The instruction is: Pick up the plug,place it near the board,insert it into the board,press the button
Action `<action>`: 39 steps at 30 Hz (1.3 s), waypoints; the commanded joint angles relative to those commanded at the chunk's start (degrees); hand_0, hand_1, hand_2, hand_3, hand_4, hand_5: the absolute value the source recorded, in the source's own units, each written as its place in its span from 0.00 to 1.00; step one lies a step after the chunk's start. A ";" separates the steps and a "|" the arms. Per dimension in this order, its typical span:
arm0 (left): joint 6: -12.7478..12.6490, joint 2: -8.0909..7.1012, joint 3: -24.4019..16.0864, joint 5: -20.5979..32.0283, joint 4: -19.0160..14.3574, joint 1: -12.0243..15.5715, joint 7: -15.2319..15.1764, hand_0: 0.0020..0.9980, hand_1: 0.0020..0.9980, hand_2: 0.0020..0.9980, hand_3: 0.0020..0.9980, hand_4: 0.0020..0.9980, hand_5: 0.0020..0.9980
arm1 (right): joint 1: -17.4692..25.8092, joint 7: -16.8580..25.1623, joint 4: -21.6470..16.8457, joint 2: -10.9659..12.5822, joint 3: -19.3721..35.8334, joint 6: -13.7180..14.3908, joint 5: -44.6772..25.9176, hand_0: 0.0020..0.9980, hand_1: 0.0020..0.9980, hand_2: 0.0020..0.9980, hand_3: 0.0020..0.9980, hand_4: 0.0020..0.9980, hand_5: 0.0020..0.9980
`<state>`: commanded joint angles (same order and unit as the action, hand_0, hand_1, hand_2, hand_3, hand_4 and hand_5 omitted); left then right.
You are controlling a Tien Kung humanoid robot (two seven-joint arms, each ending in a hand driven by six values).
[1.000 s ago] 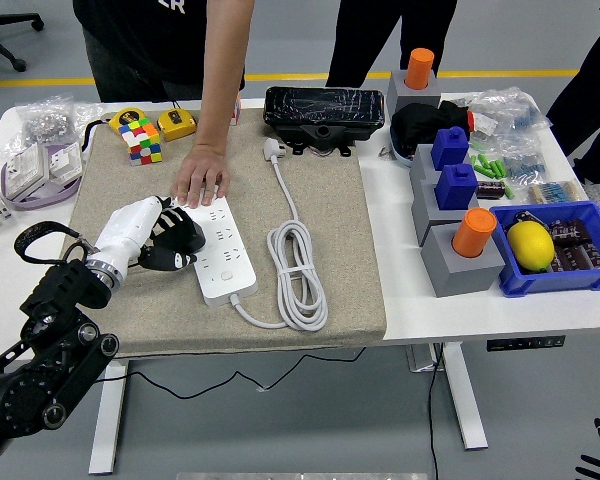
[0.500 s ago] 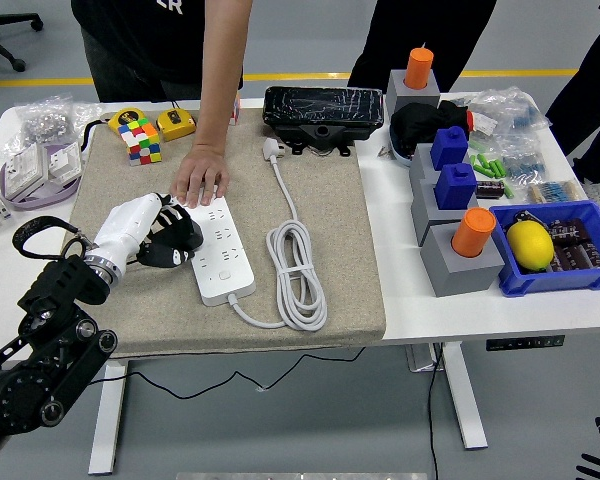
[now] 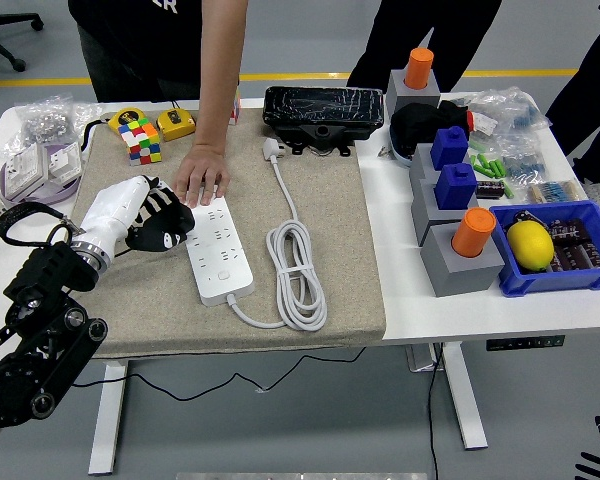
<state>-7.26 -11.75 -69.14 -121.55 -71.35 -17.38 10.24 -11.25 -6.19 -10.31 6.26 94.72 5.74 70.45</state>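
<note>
Since a second ago the left robot hand (image 3: 158,222) has drawn back leftward off the board (image 3: 220,256).
Its fingers are loosely curled, holding nothing, just beside the board, whose long axis runs near-to-far; a person's hand (image 3: 200,178) presses its far end; the plug (image 3: 273,150) lies beyond, prongs pointing away.

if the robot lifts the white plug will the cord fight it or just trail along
Probably trails along: the white cord lies in loose coiled loops, so it looks floppy. The white plug looks small and light. The loops may drag or uncoil across the cloth mat, and the power strip could shift.
</note>
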 joint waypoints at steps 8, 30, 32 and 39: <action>0.61 -0.68 -3.04 -1.56 0.14 0.44 0.19 0.32 0.45 0.32 0.36 0.64 0.12 | 0.01 0.09 0.00 -0.16 0.16 0.00 -0.02 0.67 0.58 0.60 0.64 1.00 1.00; 1.86 -1.00 -4.78 -1.84 1.22 4.87 -0.30 0.34 0.47 0.42 0.44 0.71 0.16 | 0.01 0.09 0.00 -0.16 0.40 0.05 0.03 0.67 0.58 0.60 0.64 1.00 1.00; 2.20 -1.06 -4.67 -1.51 1.27 4.87 -0.39 0.34 0.47 0.42 0.44 0.71 0.16 | 0.08 0.07 0.00 -0.13 0.46 0.06 0.07 0.67 0.58 0.60 0.64 1.00 1.00; 3.78 -1.09 -4.74 0.72 1.78 4.82 -0.82 0.43 0.63 0.58 0.55 0.98 0.30 | 0.25 0.04 0.00 -0.16 0.54 0.03 0.17 0.67 0.58 0.60 0.64 1.00 1.00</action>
<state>-3.49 -12.84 -73.88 -120.83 -69.57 -12.56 9.43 -11.00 -6.14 -10.31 6.10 95.26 5.78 70.62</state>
